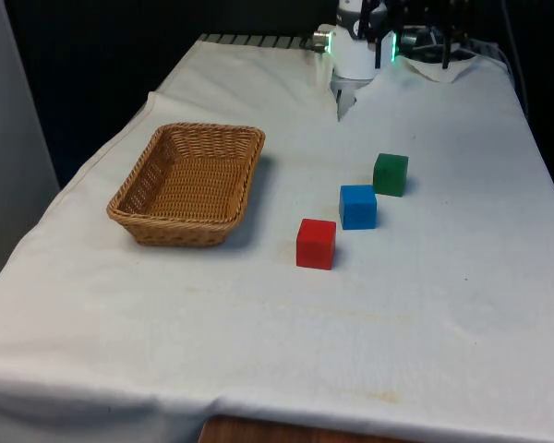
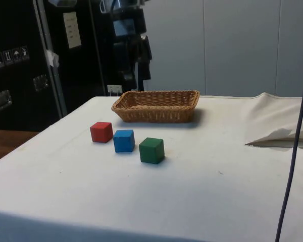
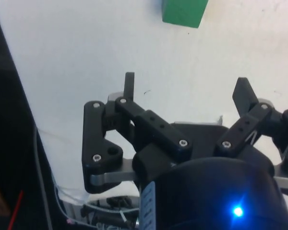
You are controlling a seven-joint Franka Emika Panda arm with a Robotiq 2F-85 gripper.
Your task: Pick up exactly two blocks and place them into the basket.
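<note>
Three blocks lie in a diagonal row on the white cloth: a red block (image 1: pixel 316 244) (image 2: pixel 101 132), a blue block (image 1: pixel 357 206) (image 2: pixel 124 140) and a green block (image 1: pixel 391 174) (image 2: pixel 151 150) (image 3: pixel 184 12). A wicker basket (image 1: pixel 190 184) (image 2: pixel 156 105) stands empty to the front view's left of them. My gripper (image 3: pixel 186 86) is open, high above bare cloth near the robot's end of the table, and the green block lies well ahead of its fingertips. Nothing is between the fingers (image 3: pixel 129 86).
The cloth is rumpled into a fold (image 1: pixel 346 100) (image 2: pixel 278 137) near the robot's base. A dark cable (image 2: pixel 293 151) hangs down in the side view. Table edges fall off close to the basket's outer side (image 1: pixel 92 166).
</note>
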